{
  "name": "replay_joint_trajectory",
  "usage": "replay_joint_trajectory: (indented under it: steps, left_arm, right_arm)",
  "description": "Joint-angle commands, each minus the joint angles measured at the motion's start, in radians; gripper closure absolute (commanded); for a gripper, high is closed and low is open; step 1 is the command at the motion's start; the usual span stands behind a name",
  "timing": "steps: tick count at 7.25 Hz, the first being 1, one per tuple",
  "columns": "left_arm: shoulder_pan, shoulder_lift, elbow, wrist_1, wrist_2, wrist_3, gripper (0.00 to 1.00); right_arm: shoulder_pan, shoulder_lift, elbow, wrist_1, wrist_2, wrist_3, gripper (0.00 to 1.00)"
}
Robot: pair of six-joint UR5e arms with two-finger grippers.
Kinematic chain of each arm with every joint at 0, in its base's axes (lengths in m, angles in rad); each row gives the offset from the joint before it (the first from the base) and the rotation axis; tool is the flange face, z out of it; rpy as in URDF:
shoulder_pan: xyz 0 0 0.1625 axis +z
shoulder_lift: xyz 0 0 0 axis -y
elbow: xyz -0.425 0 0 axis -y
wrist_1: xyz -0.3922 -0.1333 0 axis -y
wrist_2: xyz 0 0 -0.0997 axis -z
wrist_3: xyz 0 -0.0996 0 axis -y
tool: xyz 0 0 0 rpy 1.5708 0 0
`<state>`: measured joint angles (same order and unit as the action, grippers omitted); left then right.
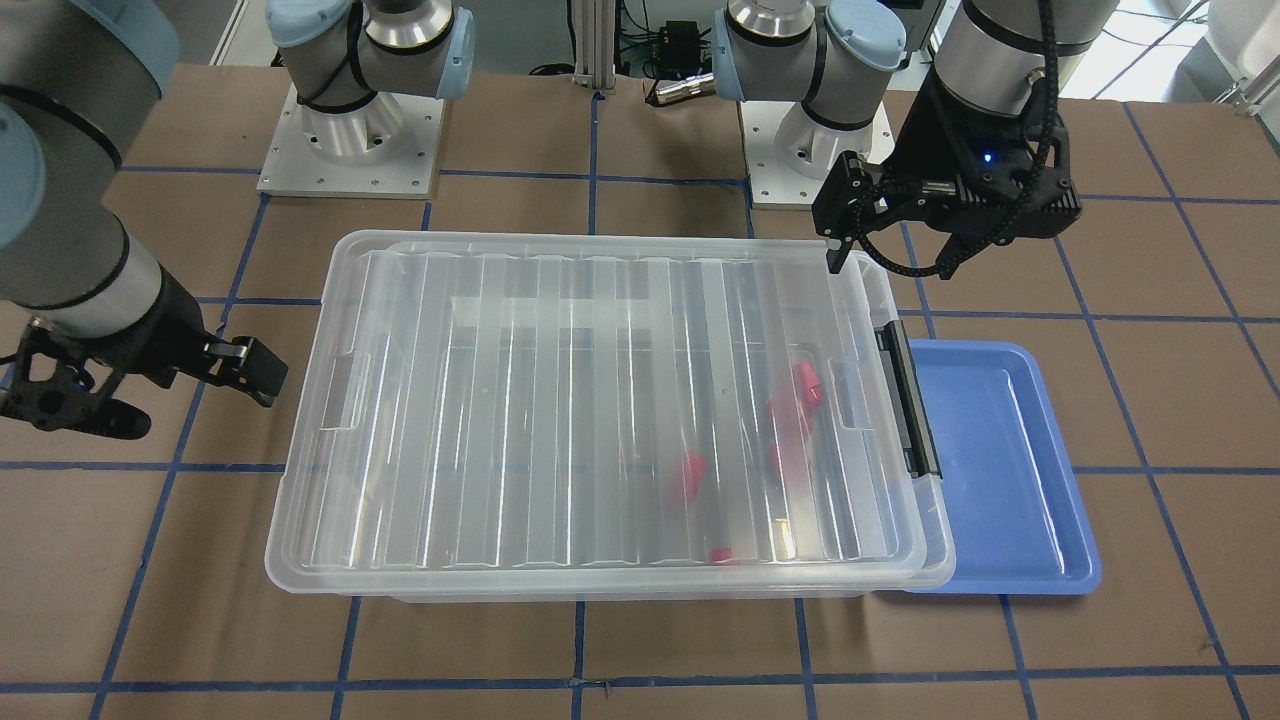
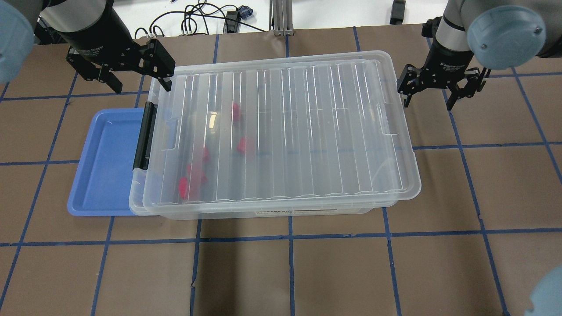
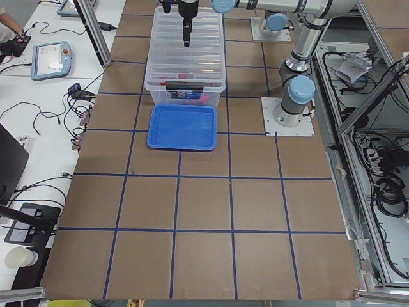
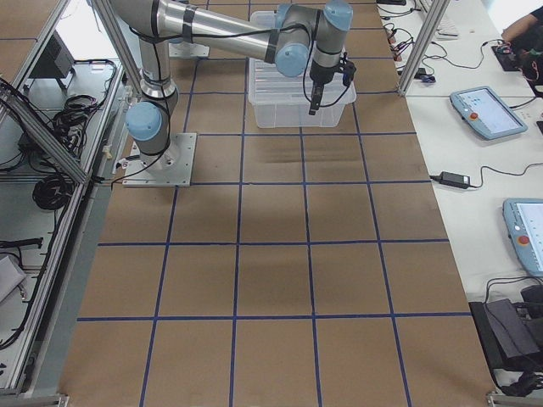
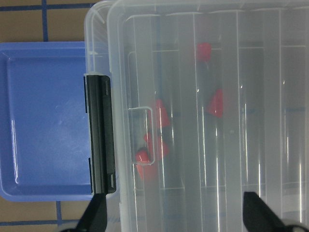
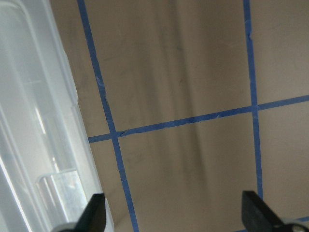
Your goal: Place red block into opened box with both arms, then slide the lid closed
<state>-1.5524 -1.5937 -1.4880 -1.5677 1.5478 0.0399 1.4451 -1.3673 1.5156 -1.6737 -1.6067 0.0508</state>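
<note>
Covering box (image 2: pixel 219 213), lid (image 2: pixel 285 127), red blocks (image 2: pixel 243 145) inside

Five red blocks (image 2: pixel 246 145), as far as they can be counted through the ribbed lid (image 2: pixel 307 123). One lid, one box (image 2: pixel 272 214), one blue tray (image 2: pixel 105 166). Two arms (image 2: pixel 456 39), one hand each: left hand (image 2: pixel 142 87), right hand (image 2: pixel 428 104).

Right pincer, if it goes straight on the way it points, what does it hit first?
Most likely the bare table: its wrist view shows only brown surface between the open right pincer's fingers. One finger sits close beside the box rim and might graze it.
</note>
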Motion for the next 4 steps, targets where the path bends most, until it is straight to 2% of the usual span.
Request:
replay_joint_trajectory:
  steps: [1, 2, 4]
  left_arm:
    - [0.000, 0.001, 0.000, 0.000, 0.000, 0.000, 0.00]
    - [0.000, 0.001, 0.000, 0.000, 0.000, 0.000, 0.00]
    - [0.000, -0.008, 0.009, 0.000, 0.005, -0.002, 0.00]
  right_arm:
    - [0.027, -0.111, -0.014, 0.028, 0.064, 0.012, 0.00]
    - [0.055, -0.140, -0.008, 0.075, 0.065, 0.015, 0.00]
    - [0.107, -0.148, 0.033, 0.081, 0.051, 0.058, 0.00]
